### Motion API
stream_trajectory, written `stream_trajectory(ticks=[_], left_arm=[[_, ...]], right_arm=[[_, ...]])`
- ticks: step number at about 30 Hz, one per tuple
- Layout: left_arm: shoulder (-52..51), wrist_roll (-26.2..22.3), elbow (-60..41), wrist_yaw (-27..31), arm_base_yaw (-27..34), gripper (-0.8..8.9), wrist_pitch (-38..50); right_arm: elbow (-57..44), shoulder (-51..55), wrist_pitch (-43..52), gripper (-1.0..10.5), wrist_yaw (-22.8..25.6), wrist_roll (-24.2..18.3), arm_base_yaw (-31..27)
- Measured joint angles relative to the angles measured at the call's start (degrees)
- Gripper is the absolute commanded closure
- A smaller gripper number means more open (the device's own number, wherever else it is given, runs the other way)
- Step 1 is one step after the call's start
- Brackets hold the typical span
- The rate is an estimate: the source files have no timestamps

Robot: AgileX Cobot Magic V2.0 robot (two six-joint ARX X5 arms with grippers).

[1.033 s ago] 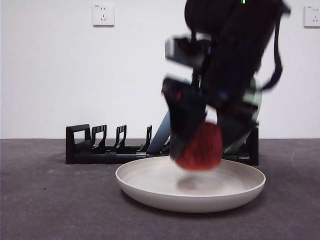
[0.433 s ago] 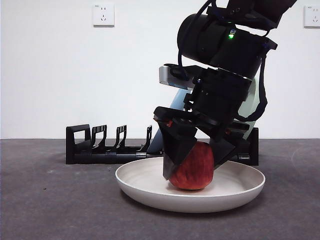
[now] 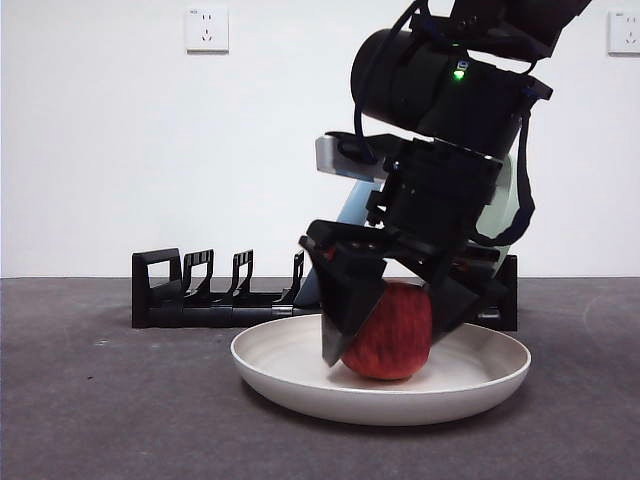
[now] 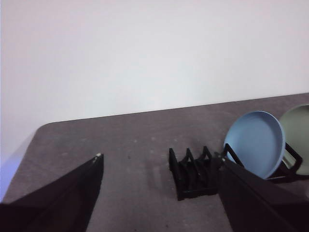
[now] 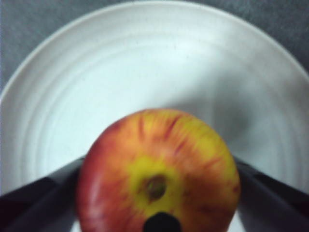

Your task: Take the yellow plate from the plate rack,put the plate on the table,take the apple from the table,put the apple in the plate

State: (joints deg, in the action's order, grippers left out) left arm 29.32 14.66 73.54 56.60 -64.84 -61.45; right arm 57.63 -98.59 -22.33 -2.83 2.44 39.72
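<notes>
Dark grey table [image 3: 110, 410] carries the yellow plate [image 3: 290, 375], with the apple [image 3: 395, 335] resting in it. Right gripper [image 3: 390, 325] straddles the apple, jaws slightly parted beside it. Only the left wrist view shows the left gripper [image 4: 159, 193] spread wide and empty, high above the table.

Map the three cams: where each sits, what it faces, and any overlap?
Front: low at table height, looking level at the apple in the plate, right gripper around it, rack behind.
Left wrist: raised on the left arm, facing the rack, blue plate; left gripper open.
Right wrist: straight down on apple, plate.
Shared: front and right wrist show apple, plate.
</notes>
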Motion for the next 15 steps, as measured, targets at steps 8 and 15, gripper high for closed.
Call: stream_trajectory(ticks=[8,15], left_arm=[[2.2,0.0,0.0,-0.2,0.0,4.37,0.0],[7.2,0.0,0.0,-1.9,0.0,4.4,0.2]], right_arm=[[0.1,3.0,-2.4,3.9,0.0,0.3,0.0],[0.8,13.1,-4.7,4.2,0.0,0.3,0.0]])
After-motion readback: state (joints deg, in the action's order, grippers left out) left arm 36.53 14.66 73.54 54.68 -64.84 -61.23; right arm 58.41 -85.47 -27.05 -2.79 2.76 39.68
